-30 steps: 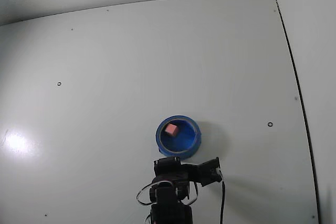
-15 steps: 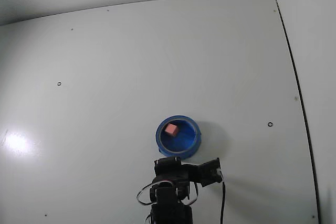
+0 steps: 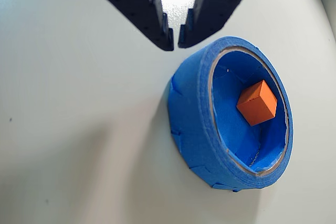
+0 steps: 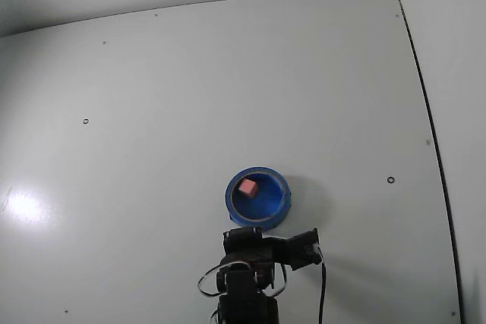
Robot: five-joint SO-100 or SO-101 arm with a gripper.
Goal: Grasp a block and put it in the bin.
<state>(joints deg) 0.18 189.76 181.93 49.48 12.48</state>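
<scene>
The block is a small pink-orange cube lying inside the bin, a round bright blue container with a thick rim. In the fixed view the block sits in the left part of the bin. My gripper hangs above the table just outside the bin's rim in the wrist view. Its two black fingers are almost touching and hold nothing. In the fixed view the black arm stands just below the bin, and the fingertips are hidden under it.
The white table spreads wide around the bin, with a few small dark screw holes. A dark seam marks the table's right edge. A black cable hangs beside the arm.
</scene>
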